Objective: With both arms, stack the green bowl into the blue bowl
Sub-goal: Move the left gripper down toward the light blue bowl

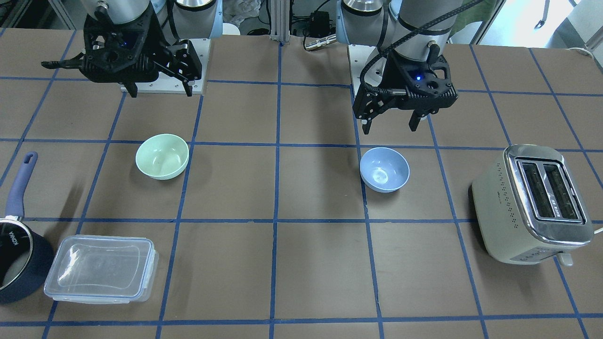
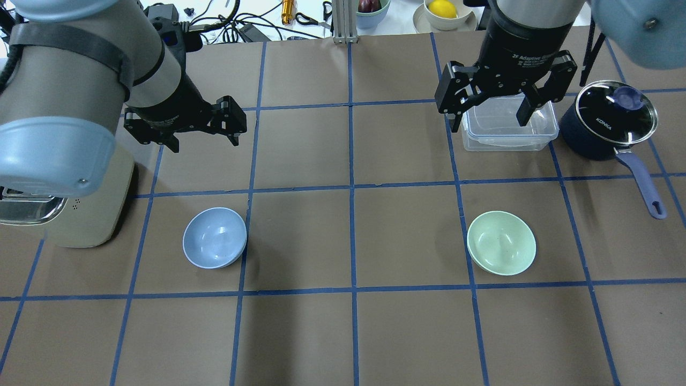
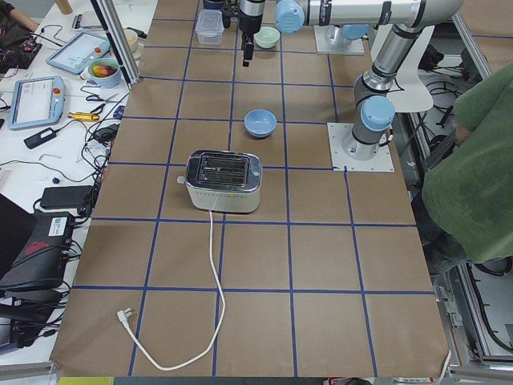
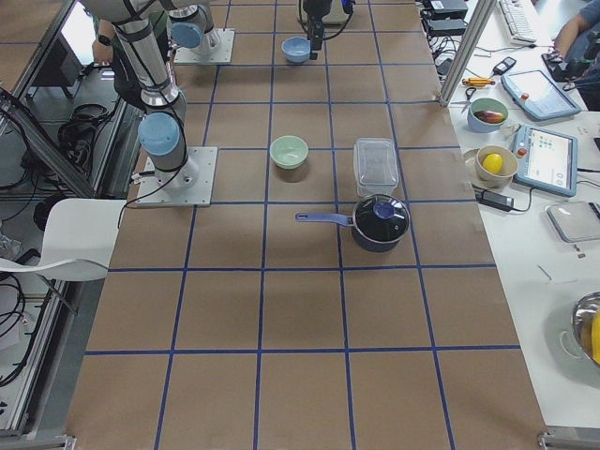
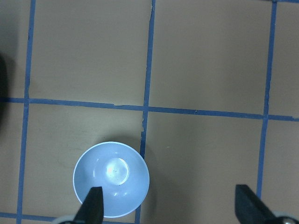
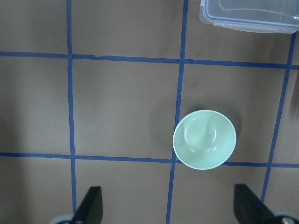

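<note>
The green bowl [image 1: 162, 156] stands upright and empty on the brown table, on my right side [image 2: 501, 243]. The blue bowl [image 1: 384, 169] stands upright and empty on my left side [image 2: 215, 237], several grid squares from the green one. My left gripper [image 2: 204, 143] is open and empty, held high above the table just beyond the blue bowl [image 5: 111, 179]. My right gripper [image 2: 489, 122] is open and empty, held high beyond the green bowl [image 6: 204, 139], short of a clear container. Neither gripper touches a bowl.
A cream toaster [image 1: 532, 202] stands at my far left. A clear lidded container [image 2: 509, 126] and a dark blue saucepan [image 2: 611, 118] with a long handle stand beyond the green bowl on my right. Blue tape lines grid the table.
</note>
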`<state>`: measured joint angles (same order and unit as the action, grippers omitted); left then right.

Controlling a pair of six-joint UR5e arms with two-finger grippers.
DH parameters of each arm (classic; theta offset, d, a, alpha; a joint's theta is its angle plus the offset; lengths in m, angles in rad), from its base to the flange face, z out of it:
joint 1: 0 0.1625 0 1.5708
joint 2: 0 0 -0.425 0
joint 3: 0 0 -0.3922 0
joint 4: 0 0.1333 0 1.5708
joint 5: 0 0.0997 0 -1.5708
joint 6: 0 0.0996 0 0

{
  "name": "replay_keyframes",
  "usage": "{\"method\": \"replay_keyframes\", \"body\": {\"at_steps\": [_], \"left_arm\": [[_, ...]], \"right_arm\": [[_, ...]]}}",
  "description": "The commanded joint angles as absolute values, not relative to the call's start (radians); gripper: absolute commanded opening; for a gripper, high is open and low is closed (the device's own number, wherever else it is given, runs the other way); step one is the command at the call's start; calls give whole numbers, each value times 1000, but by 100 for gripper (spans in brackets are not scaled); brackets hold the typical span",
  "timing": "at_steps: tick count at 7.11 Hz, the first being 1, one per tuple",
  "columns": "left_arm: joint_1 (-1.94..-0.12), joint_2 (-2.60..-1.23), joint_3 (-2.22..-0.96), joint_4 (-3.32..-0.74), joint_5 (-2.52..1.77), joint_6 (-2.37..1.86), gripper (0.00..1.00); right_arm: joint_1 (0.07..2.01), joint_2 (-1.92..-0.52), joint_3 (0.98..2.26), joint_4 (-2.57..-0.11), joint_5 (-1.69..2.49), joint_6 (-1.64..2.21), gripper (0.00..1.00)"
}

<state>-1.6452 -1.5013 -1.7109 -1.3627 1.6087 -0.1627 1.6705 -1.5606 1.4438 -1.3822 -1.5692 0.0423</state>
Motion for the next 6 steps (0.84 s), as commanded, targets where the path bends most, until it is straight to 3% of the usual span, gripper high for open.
{"method": "replay_keyframes", "body": {"at_steps": [1, 6], "left_arm": [[-1643, -1497, -1645, -1489, 1611, -161, 100], [-1646, -1508, -1673, -1496, 1612, -163, 100]], "right_arm": [[1671, -1566, 1451, -1388, -1571, 41, 100], [1671, -1562, 1448, -1390, -1568, 43, 100]]}}
